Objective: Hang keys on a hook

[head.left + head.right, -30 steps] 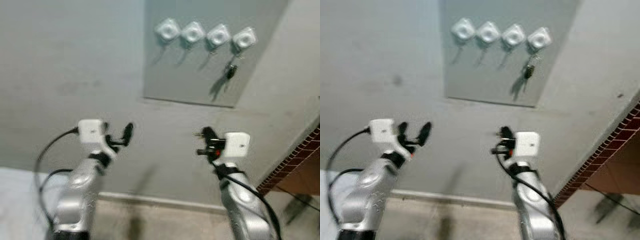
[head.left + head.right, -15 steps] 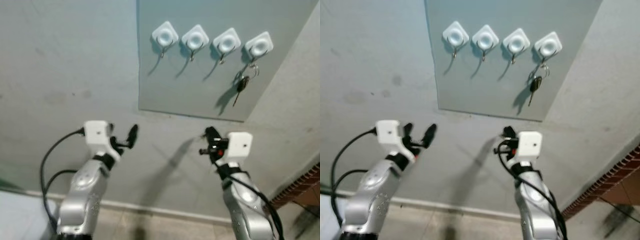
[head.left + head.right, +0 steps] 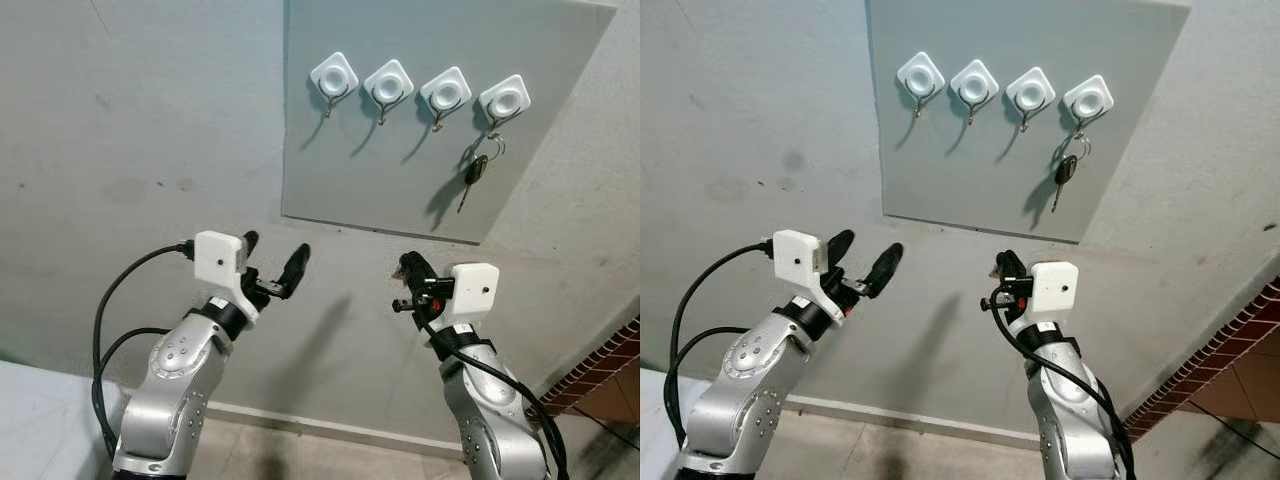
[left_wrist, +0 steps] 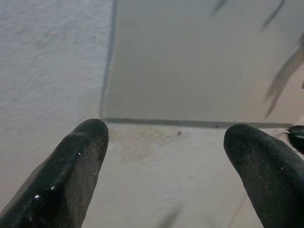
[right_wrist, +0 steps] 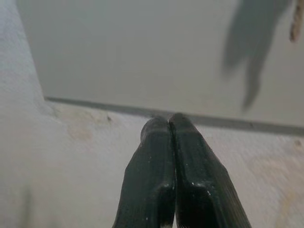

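1. Grey panel [image 3: 400,180] fixed flat to a pale wall [image 3: 130,150]; row of four white hooks [image 3: 419,87] across its upper part.
2. Keys [image 3: 476,172] hanging from the rightmost hook [image 3: 503,99], dark key head below a small ring, shadow cast to the left on the panel. Remaining three hooks bare.
3. Left gripper [image 3: 272,268] raised before the wall, below the panel's lower left corner, well apart from the keys. Fingers spread wide, nothing between them.
4. Left wrist view: two black fingertips [image 4: 78,166] far apart, framing the panel's lower edge and left corner; a small dark spot on the wall just under that edge. Finger spread confirmed more plainly here than from the head.
5. Right gripper [image 3: 408,275] raised below the panel's lower edge, beneath and left of the keys, not touching them.
6. Right wrist view: both fingers [image 5: 156,180] pressed together along their length, a small key held. Closure hard to judge from the head views, where the white wrist housing hides much of the fingers.
7. Strip of red-brown tiling [image 3: 1230,350] at far right, visible from the head camera. Floor and skirting line [image 3: 330,425] at the wall's foot.
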You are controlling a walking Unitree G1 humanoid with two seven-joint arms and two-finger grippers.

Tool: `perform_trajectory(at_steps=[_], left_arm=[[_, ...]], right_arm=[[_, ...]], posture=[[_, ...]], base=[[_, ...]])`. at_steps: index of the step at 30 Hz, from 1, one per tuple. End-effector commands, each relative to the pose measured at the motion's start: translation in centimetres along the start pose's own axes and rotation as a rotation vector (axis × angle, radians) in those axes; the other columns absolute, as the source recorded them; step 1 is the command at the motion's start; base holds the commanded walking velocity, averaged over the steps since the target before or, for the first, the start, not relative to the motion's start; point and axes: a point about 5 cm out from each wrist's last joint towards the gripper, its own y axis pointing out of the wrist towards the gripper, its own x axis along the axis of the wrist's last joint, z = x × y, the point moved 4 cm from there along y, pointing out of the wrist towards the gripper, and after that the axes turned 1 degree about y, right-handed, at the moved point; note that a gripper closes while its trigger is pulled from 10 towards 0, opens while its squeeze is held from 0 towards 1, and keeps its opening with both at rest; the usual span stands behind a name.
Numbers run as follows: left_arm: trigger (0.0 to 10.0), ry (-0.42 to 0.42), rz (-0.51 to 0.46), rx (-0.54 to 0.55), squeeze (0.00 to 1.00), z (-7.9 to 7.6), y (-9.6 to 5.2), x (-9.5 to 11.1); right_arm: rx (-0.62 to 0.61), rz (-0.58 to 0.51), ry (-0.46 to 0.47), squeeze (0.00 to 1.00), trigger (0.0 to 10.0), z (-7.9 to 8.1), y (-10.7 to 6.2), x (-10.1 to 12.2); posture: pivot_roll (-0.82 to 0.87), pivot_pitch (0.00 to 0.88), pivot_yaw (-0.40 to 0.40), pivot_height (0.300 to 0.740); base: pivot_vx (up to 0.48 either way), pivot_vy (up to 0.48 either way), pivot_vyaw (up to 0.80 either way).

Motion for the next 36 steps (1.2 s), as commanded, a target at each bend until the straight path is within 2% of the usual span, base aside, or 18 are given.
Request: perform_trajectory(at_steps=[1,4,6,9,20,30,36], left_arm=[[10.0,0.018,-0.012,-0.048,0.0,-0.9,0.4,0.9],[10.0,0.035,-0.037,-0.101,0.0,-2.0,0.9,2.0],[10.0,0.039,-0.044,-0.112,0.0,-2.3,1.1,2.4],[10.0,0.056,-0.079,-0.141,0.0,-2.7,1.6,3.7],[10.0,0.056,-0.09,-0.154,0.0,-2.6,2.0,4.5],[10.0,0.071,-0.109,-0.156,0.0,-2.4,2.5,5.3],[10.0,0.08,-0.14,-0.149,0.0,-1.9,2.8,6.4]], right_arm=[[0.044,-0.049,0.0,0.0,10.0,0.5,0.5,1.6],[0.073,-0.062,0.002,0.0,10.0,1.0,1.2,2.1],[0.084,-0.065,0.001,0.0,10.0,1.2,1.4,2.2],[0.154,-0.098,0.025,0.0,10.0,2.6,2.2,3.1],[0.28,-0.17,0.11,0.0,10.0,5.1,3.3,5.3],[0.338,-0.221,0.132,0.0,10.0,6.4,4.2,7.0],[0.382,-0.281,0.14,0.0,10.0,7.4,4.9,8.9]], posture=[[0.01,0.0,-0.052,0.732],[0.01,0.0,-0.054,0.732],[0.02,0.0,-0.054,0.732],[0.02,0.0,-0.055,0.732],[0.03,0.0,-0.051,0.732],[0.03,0.0,-0.051,0.732],[0.04,0.0,-0.052,0.732]], base=[[0.0,0.0,0.0],[0.0,0.0,0.0],[0.0,0.0,0.0],[0.0,0.0,0.0],[0.0,0.0,0.0],[0.0,0.0,0.0],[0.0,0.0,0.0]])
